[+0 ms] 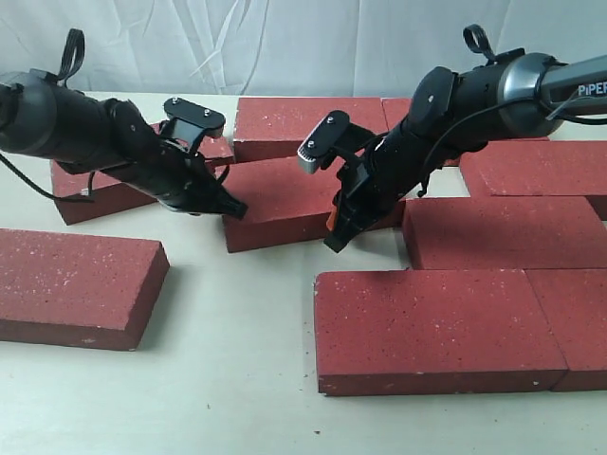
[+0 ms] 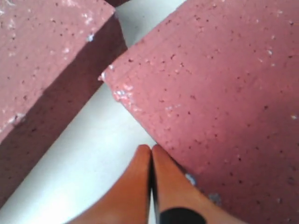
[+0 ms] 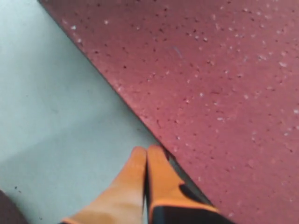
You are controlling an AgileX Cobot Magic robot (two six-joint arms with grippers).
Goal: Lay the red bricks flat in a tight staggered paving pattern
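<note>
my left pincer (image 1: 233, 209) is pressed shut, its 2 orange fingers (image 2: 135, 186) flat against each other with nothing held. its tip is low over the pale surface (image 1: 237, 379), just beside the corner of the middle brick (image 1: 285, 204), at that brick's 9 o'clock end in the exterior view. my right pincer (image 1: 334, 239) is closed the same way and empty. its fingertips (image 3: 133, 186) are right at the brick's near long edge, toward 4 o'clock. i cannot tell whether either tip actually touches the brick.

the middle brick lies flat and a little skewed between my 2 pincers. the other red bricks lie flat around it. the back brick (image 1: 303, 123) is close by at 12 o'clock. the hidden brick (image 1: 90, 197) at 9 o'clock is partly covered by my left arm. the lone brick (image 1: 76, 284) at 8 o'clock is well apart. the front brick (image 1: 427, 327) at 5 o'clock meets the corner brick (image 1: 579, 322) end to end. the side brick (image 1: 503, 232) lies near at 3 o'clock, and the far brick (image 1: 541, 166) lies just behind it.
</note>
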